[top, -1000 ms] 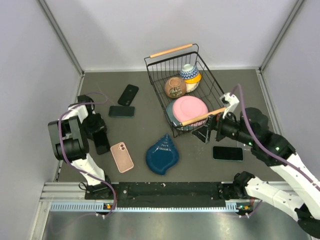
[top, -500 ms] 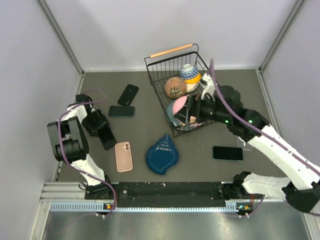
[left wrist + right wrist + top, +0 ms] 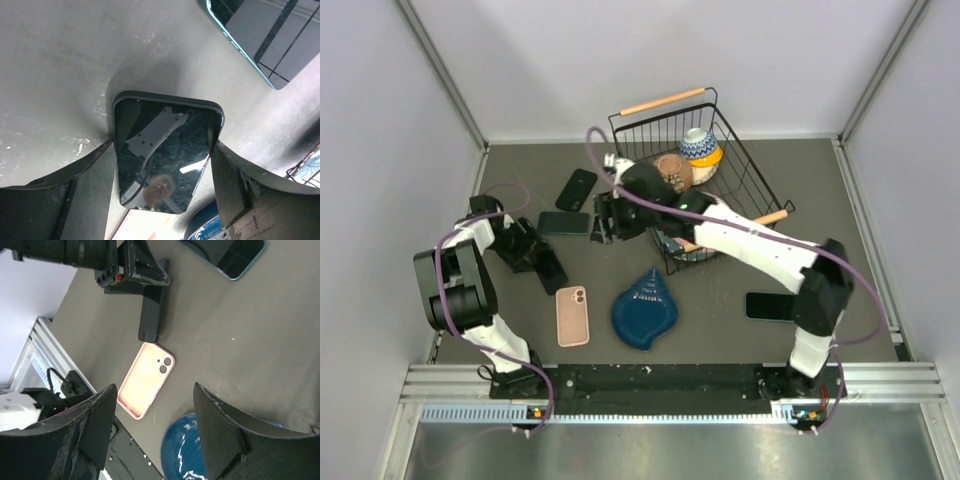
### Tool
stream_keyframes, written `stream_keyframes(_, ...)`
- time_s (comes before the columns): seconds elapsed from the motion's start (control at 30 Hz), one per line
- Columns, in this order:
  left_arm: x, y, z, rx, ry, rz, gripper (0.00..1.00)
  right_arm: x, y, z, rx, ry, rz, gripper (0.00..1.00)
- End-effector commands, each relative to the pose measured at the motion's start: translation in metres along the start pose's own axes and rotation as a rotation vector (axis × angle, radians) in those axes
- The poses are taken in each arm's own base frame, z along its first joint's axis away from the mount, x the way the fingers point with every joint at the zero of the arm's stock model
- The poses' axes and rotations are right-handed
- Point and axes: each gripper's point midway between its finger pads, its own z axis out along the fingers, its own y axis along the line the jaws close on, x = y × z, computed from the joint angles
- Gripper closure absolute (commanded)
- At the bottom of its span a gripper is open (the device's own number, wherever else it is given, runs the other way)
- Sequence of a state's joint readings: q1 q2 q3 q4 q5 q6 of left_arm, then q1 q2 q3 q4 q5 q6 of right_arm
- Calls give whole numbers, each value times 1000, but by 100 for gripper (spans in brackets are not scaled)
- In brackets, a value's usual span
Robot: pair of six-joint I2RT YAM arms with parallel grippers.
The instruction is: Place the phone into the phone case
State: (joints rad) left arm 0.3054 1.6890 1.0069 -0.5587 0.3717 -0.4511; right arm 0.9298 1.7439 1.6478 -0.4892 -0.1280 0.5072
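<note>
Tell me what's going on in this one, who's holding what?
The left gripper is shut on a glossy black smartphone, pinching it by its long edges low over the dark table. The pink phone case lies flat on the table just beyond the phone's free end, so the phone is not in it yet. The right arm stretches across to the left side, and the right gripper hangs open with nothing in it beside a teal-edged dark phone.
</note>
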Motion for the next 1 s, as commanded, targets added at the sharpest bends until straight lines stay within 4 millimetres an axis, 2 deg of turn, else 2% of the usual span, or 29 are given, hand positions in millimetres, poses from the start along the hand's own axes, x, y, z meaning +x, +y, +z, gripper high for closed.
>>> stream_keyframes(0.0,-3,-23,-9,124,-19,-7,79,3,28,50,-98,8,-79,38)
stream_keyframes(0.03,-1,-25,-10,145,-17,-4,79,-3,33,57,-103,-7,-84,38)
stream_keyframes(0.1,5,-24,-9,159,3,-9,79,4,32,77,-94,13,-77,39)
stream_keyframes(0.13,7,-23,-9,159,7,-11,79,10,28,95,-84,34,-67,40)
stream_keyframes(0.2,7,-27,-10,175,8,-11,79,16,25,109,-83,51,-59,42)
stream_keyframes(0.23,6,-28,-10,182,8,-12,79,24,20,124,-81,74,-54,41)
stream_keyframes(0.37,7,-32,-7,217,27,-16,79,49,16,155,-105,148,-44,42)
stream_keyframes(0.57,8,-30,-2,221,43,-34,79,74,0,188,-61,190,-24,42)
stream_keyframes(0.77,9,-30,-3,234,42,-42,78,85,10,201,-106,211,-7,48)
stream_keyframes(0.9,12,-32,-2,248,48,-55,74,88,18,202,-137,212,-6,79)
stream_keyframes(0.97,13,-33,-4,258,44,-54,72,83,22,203,-148,197,-1,83)
